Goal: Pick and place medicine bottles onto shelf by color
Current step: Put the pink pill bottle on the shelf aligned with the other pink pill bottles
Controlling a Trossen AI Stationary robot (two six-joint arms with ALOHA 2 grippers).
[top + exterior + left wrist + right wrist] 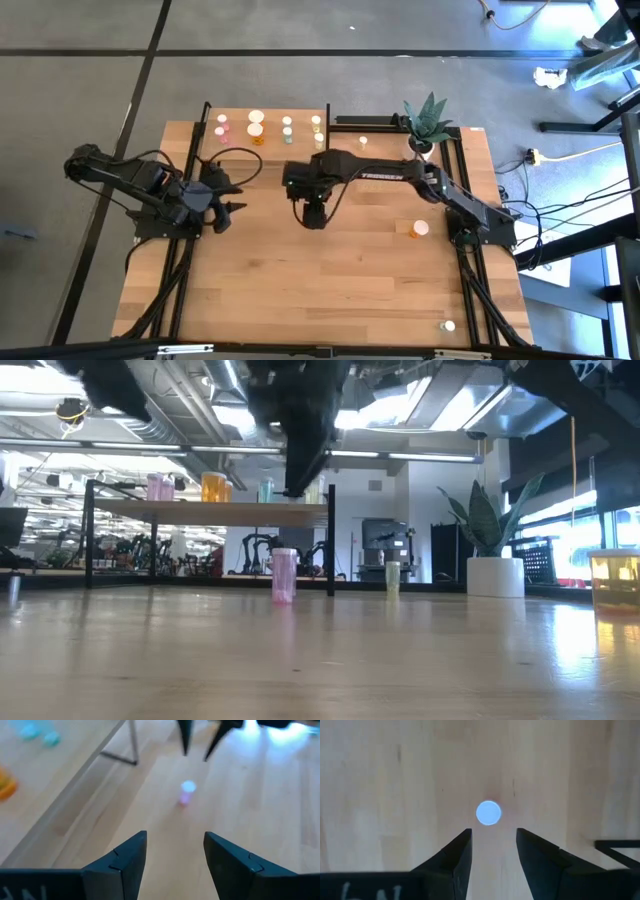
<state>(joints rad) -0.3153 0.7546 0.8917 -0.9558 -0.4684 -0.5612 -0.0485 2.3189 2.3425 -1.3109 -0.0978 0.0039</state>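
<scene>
A pink medicine bottle [284, 575] with a white cap [488, 813] stands upright on the table, in front of the shelf [210, 512]. My right gripper [493, 832] hangs open above it, pointing down, its fingers clear of the cap; in the high view it [313, 215] hides the bottle. On the shelf [300, 108] stand pink [222, 125], orange [257, 135], green [287, 125] and yellowish [317, 125] bottles. My left gripper [175, 837] moves open and empty at the table's left [228, 200], pointed toward the pink bottle [187, 792].
A potted plant [428, 120] stands at the far right. Loose bottles stand on the table: one right of the shelf [363, 142], an orange one toward the right edge [419, 228], one at the near right corner [449, 325]. Black frame rails run along both sides.
</scene>
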